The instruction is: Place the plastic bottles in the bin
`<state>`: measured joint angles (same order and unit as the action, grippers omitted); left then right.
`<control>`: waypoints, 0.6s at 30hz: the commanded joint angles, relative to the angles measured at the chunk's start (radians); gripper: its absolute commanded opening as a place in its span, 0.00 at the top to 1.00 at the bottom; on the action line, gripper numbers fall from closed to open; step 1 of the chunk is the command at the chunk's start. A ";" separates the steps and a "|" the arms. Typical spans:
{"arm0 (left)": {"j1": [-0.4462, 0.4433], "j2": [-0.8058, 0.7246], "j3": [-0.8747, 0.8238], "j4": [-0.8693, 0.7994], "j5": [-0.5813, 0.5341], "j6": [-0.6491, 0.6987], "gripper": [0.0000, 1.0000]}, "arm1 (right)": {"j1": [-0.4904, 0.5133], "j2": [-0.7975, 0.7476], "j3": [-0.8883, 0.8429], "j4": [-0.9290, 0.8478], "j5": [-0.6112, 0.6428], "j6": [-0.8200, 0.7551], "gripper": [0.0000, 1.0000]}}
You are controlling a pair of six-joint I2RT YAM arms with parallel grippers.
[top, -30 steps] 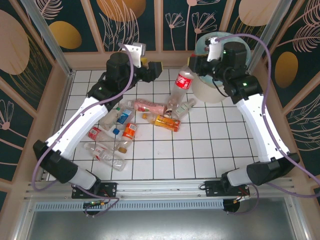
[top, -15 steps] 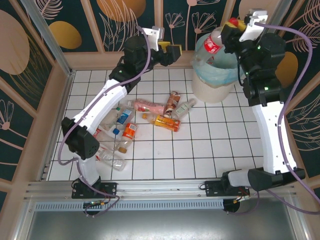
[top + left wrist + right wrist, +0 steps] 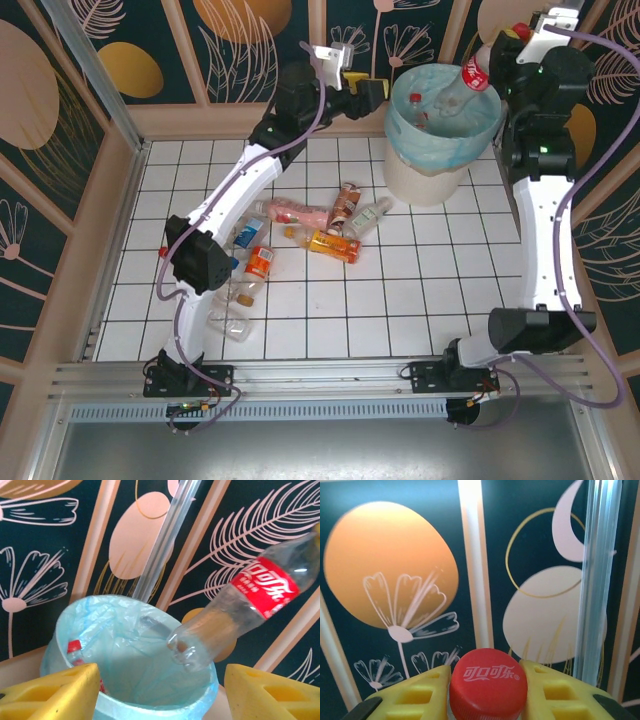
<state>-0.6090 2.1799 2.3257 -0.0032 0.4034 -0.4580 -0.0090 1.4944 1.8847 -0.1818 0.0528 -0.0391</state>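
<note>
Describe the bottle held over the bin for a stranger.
Find the round white bin with a blue-green bag, far right. Over its rim tilts a clear plastic red-labelled bottle, gripped by its red cap in the right end effector. All other bottles lie on the white tiles or inside the bin.

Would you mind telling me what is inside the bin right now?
The bin holds a blue-green liner and one red-capped bottle against its wall. A red-labelled bottle hangs tilted over its mouth, base lowest. The floor is hidden by the rim and liner folds.
</note>
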 commanded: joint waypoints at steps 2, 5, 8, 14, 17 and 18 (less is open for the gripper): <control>-0.011 -0.017 -0.037 -0.034 0.024 -0.001 0.33 | 0.001 0.044 -0.008 0.004 -0.016 0.014 0.91; -0.013 -0.024 -0.059 -0.058 0.028 0.004 0.33 | 0.015 0.081 -0.029 -0.002 -0.016 -0.006 0.91; -0.016 -0.041 -0.090 -0.065 0.028 0.010 0.33 | 0.045 0.125 -0.037 -0.024 0.002 -0.050 0.91; -0.015 -0.074 -0.149 -0.065 0.012 0.020 0.33 | 0.134 0.191 -0.083 -0.020 0.138 -0.228 0.89; -0.016 -0.086 -0.174 -0.063 0.009 0.019 0.33 | 0.166 0.209 -0.069 -0.034 0.189 -0.267 0.90; -0.015 -0.090 -0.180 -0.061 0.008 0.018 0.33 | 0.173 0.210 -0.071 -0.034 0.196 -0.268 0.90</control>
<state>-0.6212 2.1601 2.1571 -0.0753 0.4110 -0.4568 0.1444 1.7130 1.8053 -0.2394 0.1638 -0.2321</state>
